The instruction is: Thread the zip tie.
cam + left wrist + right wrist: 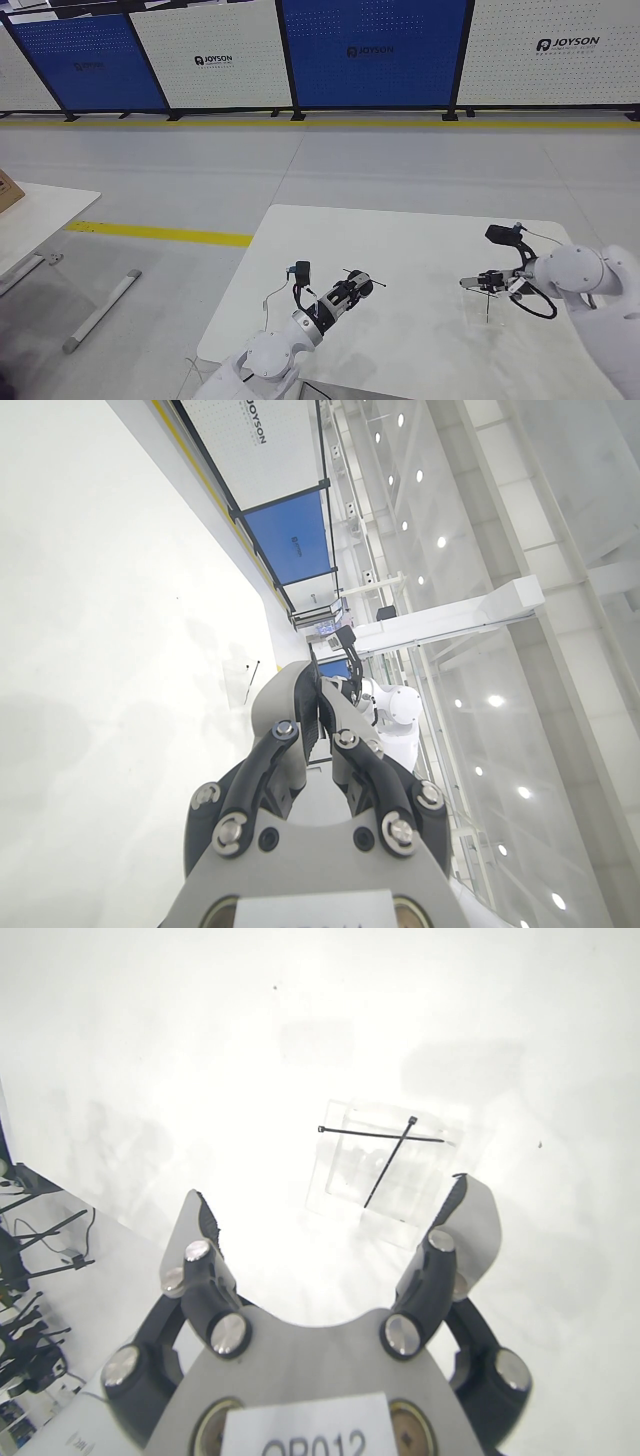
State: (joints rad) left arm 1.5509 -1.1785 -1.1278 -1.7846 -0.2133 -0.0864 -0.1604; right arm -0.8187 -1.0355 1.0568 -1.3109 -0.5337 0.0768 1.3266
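The right gripper (330, 1190) hangs just beside the clear square plastic block (345, 1178), fingers spread wide with nothing between them. Two thin black plastic zip ties (390, 1162) cross at that block. Well apart from the block, the left gripper (357, 284) is closed on a third black zip tie (376, 282), which juts out on both sides of its tip.
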